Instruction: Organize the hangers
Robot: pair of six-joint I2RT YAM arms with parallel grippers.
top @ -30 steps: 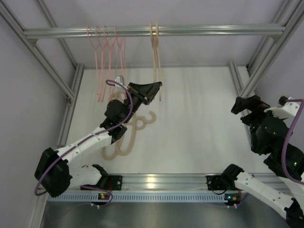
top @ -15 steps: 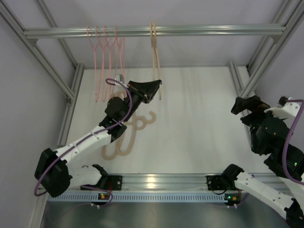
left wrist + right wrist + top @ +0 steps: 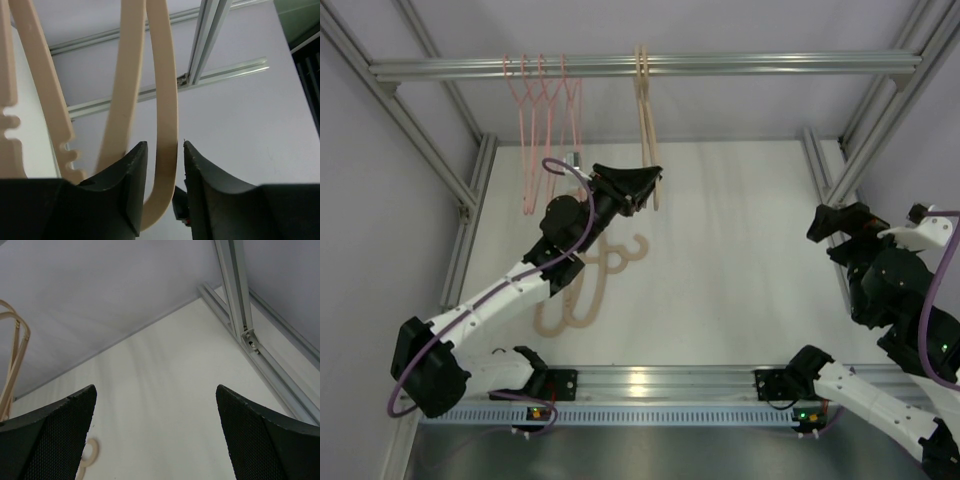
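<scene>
Several pink wire hangers (image 3: 542, 110) hang on the left of the rail (image 3: 770, 64). Two beige hangers (image 3: 647, 120) hang near its middle. More beige hangers (image 3: 588, 292) lie on the white table, partly under my left arm. My left gripper (image 3: 652, 178) is raised at the hanging beige pair. In the left wrist view its jaws (image 3: 165, 146) stand slightly apart around one beige hanger's curved end (image 3: 165, 125), with a thin gap on each side. My right gripper (image 3: 820, 222) is wide open and empty at the right (image 3: 155, 390).
Aluminium frame posts (image 3: 470, 185) run along both sides of the table, and a profile (image 3: 235, 300) runs close by the right gripper. A beige hook ring (image 3: 90, 450) lies on the table at the lower left of the right wrist view.
My left gripper has opened a little beside the hanging beige hangers. The right arm has not moved.
</scene>
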